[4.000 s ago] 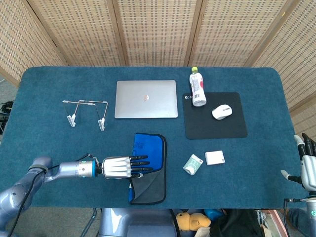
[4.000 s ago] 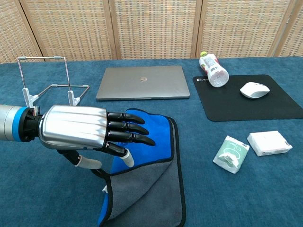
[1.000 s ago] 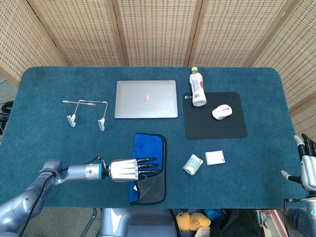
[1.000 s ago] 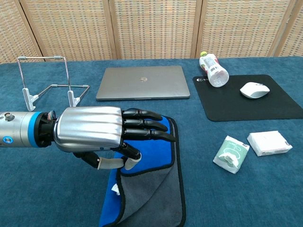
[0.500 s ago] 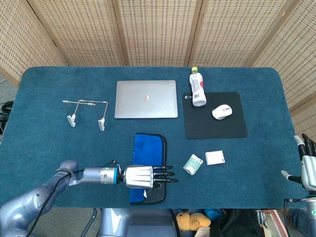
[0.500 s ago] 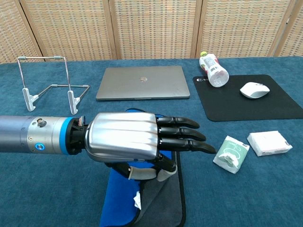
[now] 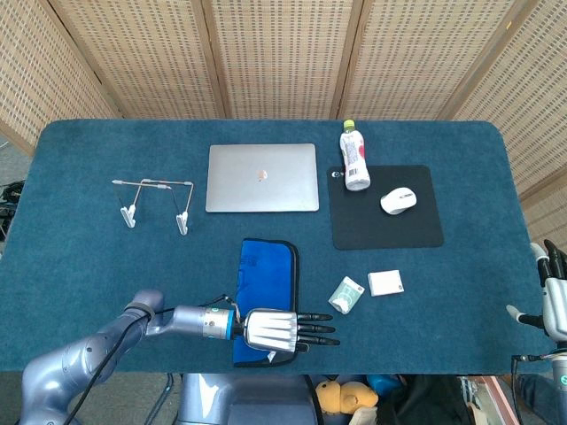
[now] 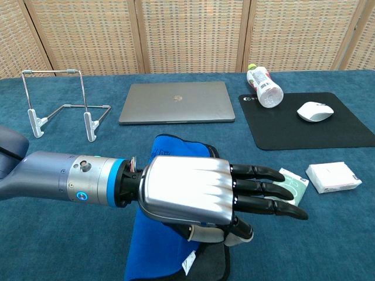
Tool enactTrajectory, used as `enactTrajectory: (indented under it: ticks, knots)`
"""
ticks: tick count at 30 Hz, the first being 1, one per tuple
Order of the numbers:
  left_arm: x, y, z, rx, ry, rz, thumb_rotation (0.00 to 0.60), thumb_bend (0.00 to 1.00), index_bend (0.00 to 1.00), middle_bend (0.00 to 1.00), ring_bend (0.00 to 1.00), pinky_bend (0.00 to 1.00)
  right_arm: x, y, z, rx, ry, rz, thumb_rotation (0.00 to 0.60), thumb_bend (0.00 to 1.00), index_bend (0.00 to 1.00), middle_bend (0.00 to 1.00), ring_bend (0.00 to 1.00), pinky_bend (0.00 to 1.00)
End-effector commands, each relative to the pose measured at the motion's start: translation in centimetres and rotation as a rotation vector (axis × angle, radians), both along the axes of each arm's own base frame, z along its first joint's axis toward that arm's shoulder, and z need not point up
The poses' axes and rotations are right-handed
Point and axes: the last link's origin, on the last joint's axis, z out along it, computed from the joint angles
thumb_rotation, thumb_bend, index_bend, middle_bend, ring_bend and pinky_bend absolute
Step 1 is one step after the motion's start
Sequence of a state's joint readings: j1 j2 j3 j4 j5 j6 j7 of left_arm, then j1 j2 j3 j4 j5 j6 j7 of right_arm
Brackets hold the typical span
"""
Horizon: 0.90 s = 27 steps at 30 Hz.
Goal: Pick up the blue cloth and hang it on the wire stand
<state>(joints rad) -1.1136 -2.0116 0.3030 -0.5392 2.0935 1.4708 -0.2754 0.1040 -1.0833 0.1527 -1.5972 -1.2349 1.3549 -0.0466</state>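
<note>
Left hand swept across the cloth's near end, its edge gripped

Our left hand (image 7: 288, 329) has slid toward three o'clock, past the near end of the blue cloth (image 7: 266, 274), thumb and index finger pinched, holding the cloth's edge. The cloth lies on the table (image 7: 89, 230); the wire stand (image 7: 155, 202) waits at ten o'clock, so we judge hanging remains.

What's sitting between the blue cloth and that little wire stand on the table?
Nothing: in the head view, only bare table separates the blue cloth from the wire stand. The laptop lies off to the side, behind the cloth.
</note>
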Motion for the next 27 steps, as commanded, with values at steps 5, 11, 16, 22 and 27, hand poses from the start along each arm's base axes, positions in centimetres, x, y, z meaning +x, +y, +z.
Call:
enactTrajectory:
  ticks: [5, 11, 16, 22, 27]
  knots:
    - [0.3, -0.6, -0.4, -0.027, -0.03, 0.024, 0.6, 0.42, 0.0, 0.0, 0.0, 0.0, -0.1, 0.0, 0.0, 0.002, 0.002, -0.003, 0.6, 0.0, 0.0, 0.0, 0.0, 0.0]
    - [1.2, -0.9, 0.0, -0.086, -0.133, 0.102, 0.6, 0.35, 0.0, 0.0, 0.0, 0.0, 0.0, 0.1, 0.0, -0.001, 0.004, -0.003, 0.6, 0.0, 0.0, 0.0, 0.0, 0.0]
    - [1.5, -0.4, 0.3, -0.072, -0.151, 0.116, 0.6, 0.3, 0.0, 0.0, 0.0, 0.0, 0.0, 0.1, -0.1, 0.003, 0.007, -0.002, 0.6, 0.0, 0.0, 0.0, 0.0, 0.0]
    - [1.4, 2.0, 1.4, 0.001, -0.16, 0.196, 0.6, 0.3, 0.0, 0.0, 0.0, 0.0, 0.0, 0.2, -0.2, 0.006, 0.006, -0.002, 0.6, 0.0, 0.0, 0.0, 0.0, 0.0]
    - [0.3, 7.7, 4.0, 0.154, -0.163, 0.501, 0.6, 0.3, 0.01, 0.0, 0.0, 0.0, 0.2, 0.2, -0.3, 0.013, 0.006, 0.004, 0.6, 0.0, 0.0, 0.0, 0.0, 0.0]
